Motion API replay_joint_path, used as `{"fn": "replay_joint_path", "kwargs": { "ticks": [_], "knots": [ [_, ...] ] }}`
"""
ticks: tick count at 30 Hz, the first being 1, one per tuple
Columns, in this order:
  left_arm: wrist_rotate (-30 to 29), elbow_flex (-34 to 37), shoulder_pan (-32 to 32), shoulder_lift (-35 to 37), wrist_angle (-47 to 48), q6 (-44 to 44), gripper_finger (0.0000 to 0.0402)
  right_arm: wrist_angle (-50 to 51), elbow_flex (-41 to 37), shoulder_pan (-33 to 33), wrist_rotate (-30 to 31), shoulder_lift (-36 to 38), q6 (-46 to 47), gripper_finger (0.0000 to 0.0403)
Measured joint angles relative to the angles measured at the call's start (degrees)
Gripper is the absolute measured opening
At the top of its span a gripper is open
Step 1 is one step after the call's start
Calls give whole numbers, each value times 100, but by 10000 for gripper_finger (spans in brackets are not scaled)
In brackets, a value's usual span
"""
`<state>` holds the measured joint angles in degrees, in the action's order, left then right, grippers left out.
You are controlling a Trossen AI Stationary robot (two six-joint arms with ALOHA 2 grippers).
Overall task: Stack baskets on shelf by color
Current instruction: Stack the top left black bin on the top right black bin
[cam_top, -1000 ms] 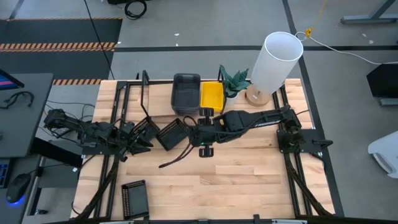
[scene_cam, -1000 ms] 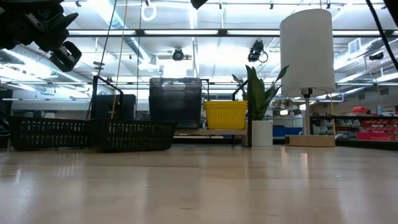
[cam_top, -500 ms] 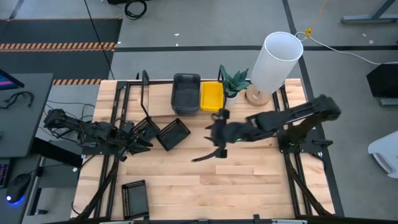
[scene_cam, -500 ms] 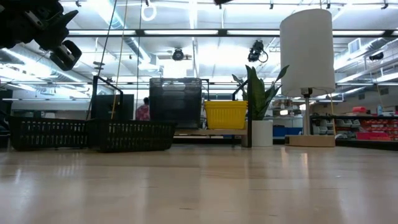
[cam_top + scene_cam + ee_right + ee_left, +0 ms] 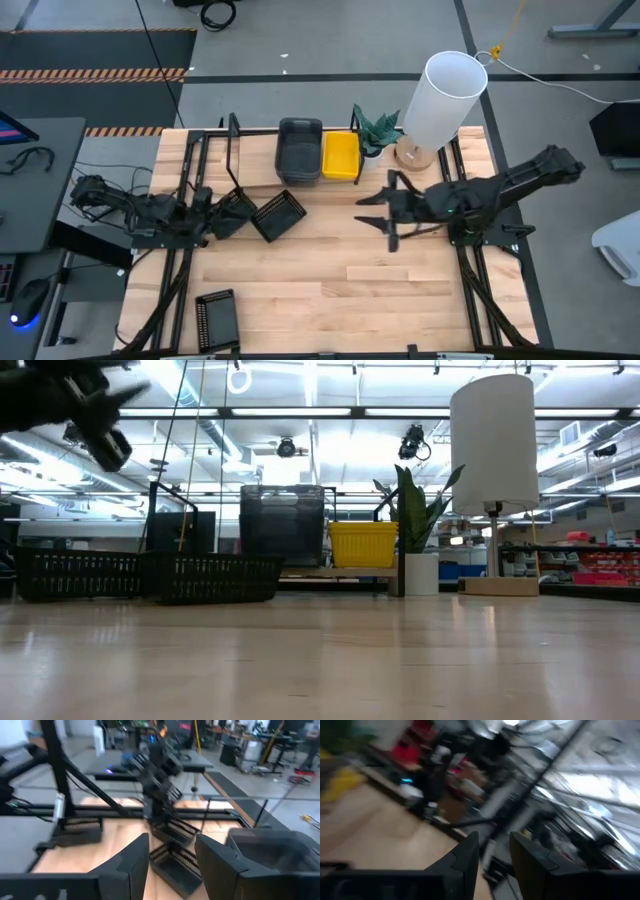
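Since a second ago the right gripper [image 5: 372,210] has pulled back from the black basket [image 5: 279,215] toward its base, fingers spread, empty. High view: grey basket [image 5: 299,150] and yellow basket [image 5: 340,155] sit on the shelf [image 5: 255,170]. Left wrist view: left gripper [image 5: 492,852], fingers slightly apart, empty.

A robotics lab or workshop in a large industrial hall: a wooden worktable [image 5: 330,270] stands on a grey concrete floor marked with black-and-orange hazard tape [image 5: 95,73], under exposed ducts and strip lights [image 5: 330,412], with loose cables [image 5: 215,12] and cluttered workbenches [image 5: 575,575] behind.
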<state>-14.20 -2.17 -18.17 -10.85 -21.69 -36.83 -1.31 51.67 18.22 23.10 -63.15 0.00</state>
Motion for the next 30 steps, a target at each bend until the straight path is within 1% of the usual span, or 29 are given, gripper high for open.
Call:
{"fn": "replay_joint_path", "kwargs": {
  "ticks": [2, 5, 7, 9, 12, 15, 18, 21, 24, 26, 28, 30],
  "knots": [
    [-271, -3, 2, -1, 322, -476, 117, -18, -137, 149, 5, 267, 16, 164],
    [-291, -119, 0, -104, 756, -986, 117, -34, -394, 370, 56, 512, -56, 164],
    [-313, -434, -9, -276, 1139, -1116, 117, -40, -487, 481, 207, 666, -146, 164],
    [-319, -885, -9, -564, 1732, -1179, 117, -125, -529, 577, 442, 803, -157, 164],
    [-300, -1784, -7, -1171, 2819, -1133, 117, -54, -585, 688, 689, 844, -136, 164],
    [-161, -2771, -7, -1763, 4437, -1044, 117, -192, -585, 783, 739, 847, -136, 164],
    [-138, -3515, -7, -2369, 5902, -1077, 117, -693, -585, 835, 732, 853, -336, 164],
    [-132, -4176, 3, -2929, 7050, -1423, 117, -1206, -578, 951, 739, 941, -577, 164],
    [-77, -4796, -17, -3555, 7965, -1862, 117, -1167, -572, 1144, 697, 925, -767, 164],
    [-104, -5117, -93, -3992, 8390, -1989, 117, -1142, -575, 1241, 691, 802, -876, 164],
    [-217, -5284, -149, -4398, 8739, -2034, 117, -1229, -582, 1290, 688, 689, -1042, 164],
    [-233, -5305, -170, -4768, 8962, -2082, 117, -1335, -582, 1316, 715, 655, -1116, 164]
  ]
}}
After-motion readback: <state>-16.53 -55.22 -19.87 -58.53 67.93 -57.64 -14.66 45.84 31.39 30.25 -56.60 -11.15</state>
